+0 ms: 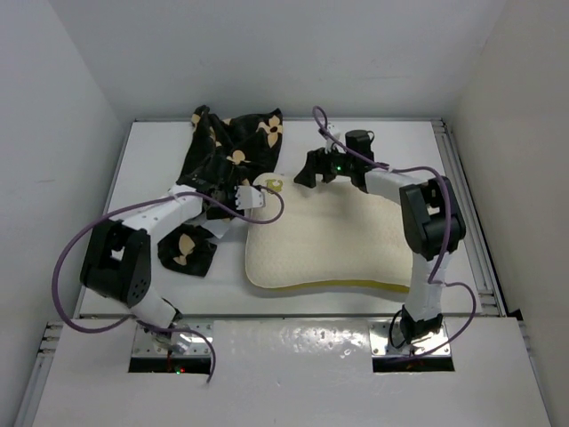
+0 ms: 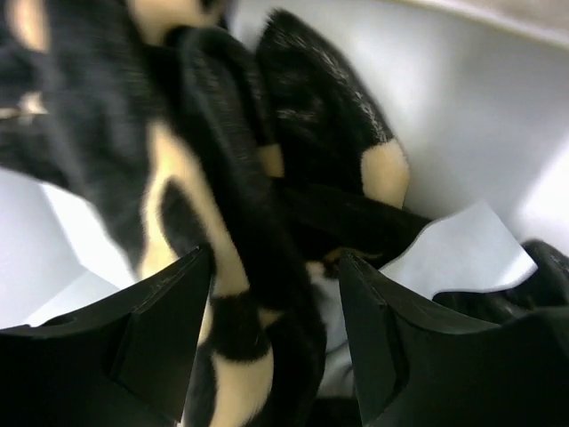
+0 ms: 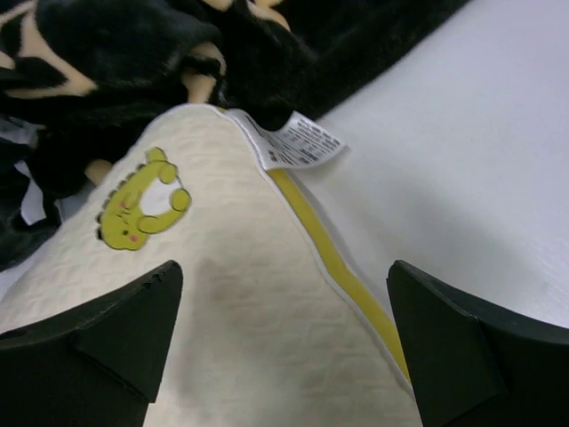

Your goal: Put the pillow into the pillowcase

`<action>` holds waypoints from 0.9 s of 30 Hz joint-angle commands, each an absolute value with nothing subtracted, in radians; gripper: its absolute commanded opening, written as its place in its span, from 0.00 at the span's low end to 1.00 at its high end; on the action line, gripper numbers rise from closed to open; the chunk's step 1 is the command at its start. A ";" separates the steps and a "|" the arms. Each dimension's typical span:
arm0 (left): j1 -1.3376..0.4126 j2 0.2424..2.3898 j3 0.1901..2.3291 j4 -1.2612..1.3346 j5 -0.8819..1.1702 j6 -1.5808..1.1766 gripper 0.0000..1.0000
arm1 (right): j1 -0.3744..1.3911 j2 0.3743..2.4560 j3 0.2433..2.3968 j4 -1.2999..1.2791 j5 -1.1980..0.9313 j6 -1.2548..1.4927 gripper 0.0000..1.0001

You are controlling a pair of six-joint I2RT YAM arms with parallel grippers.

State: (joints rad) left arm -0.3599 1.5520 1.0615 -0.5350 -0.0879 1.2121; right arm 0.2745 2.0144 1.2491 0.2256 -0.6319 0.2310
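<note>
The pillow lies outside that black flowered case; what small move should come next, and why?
Probably the right gripper should lower and close on the pillow at its tagged corner: the jaws stand open astride that corner, which lies right beside the crumpled pillowcase.

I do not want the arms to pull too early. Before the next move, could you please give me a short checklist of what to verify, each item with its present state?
1. Pillowcase fabric lies between the left jaws: ok.
2. Left jaws firmly closed on that fabric: not ok; they are partly open.
3. Right jaws wide open, over the pillow corner that bears the tag: ok.
4. Pillowcase mouth found and spread open: cannot tell; the case lies bunched.
5. Pillow inside the pillowcase: not ok; it lies outside, with only its tagged corner against the fabric.
</note>
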 commanded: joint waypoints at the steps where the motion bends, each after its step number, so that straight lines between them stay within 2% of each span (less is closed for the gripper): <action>1: -0.325 1.607 1.104 -0.546 -0.086 1.246 0.58 | 0.279 1.939 1.243 0.308 -0.670 0.235 0.95; 5: -0.321 1.646 1.117 -0.511 -0.110 1.233 0.60 | 0.282 1.947 1.239 0.311 -0.663 0.247 0.95; 7: -0.310 1.667 1.121 -0.459 -0.140 1.215 0.55 | 0.290 1.953 1.256 0.261 -0.635 0.210 0.96; 10: -0.301 1.699 1.163 -0.469 -0.152 1.192 0.35 | 0.305 1.971 1.328 0.134 -0.600 0.138 0.99; 11: -0.299 1.706 1.173 -0.479 -0.152 1.187 0.21 | 0.308 1.980 1.365 0.115 -0.600 0.094 0.99; 13: -0.287 1.723 1.213 -0.521 -0.140 1.169 0.04 | 0.308 1.996 1.400 0.065 -0.623 0.048 0.99; 14: -0.284 1.723 1.232 -0.546 -0.124 1.160 0.00 | 0.307 2.008 1.425 0.043 -0.677 0.032 0.99; 16: -0.272 1.721 1.291 -0.624 -0.068 1.134 0.00 | 0.307 2.081 1.562 -0.068 -0.783 -0.027 0.99; 20: -0.272 1.713 1.357 -0.724 -0.005 1.100 0.00 | 0.322 2.212 1.683 -0.196 -0.819 -0.067 0.99; 24: -0.268 1.703 1.399 -0.775 0.041 1.054 0.00 | 0.336 2.238 1.628 -0.166 -0.830 -0.109 0.99; 27: -0.264 1.707 1.462 -0.802 0.078 1.004 0.00 | 0.336 2.240 1.614 -0.265 -0.899 -0.173 0.99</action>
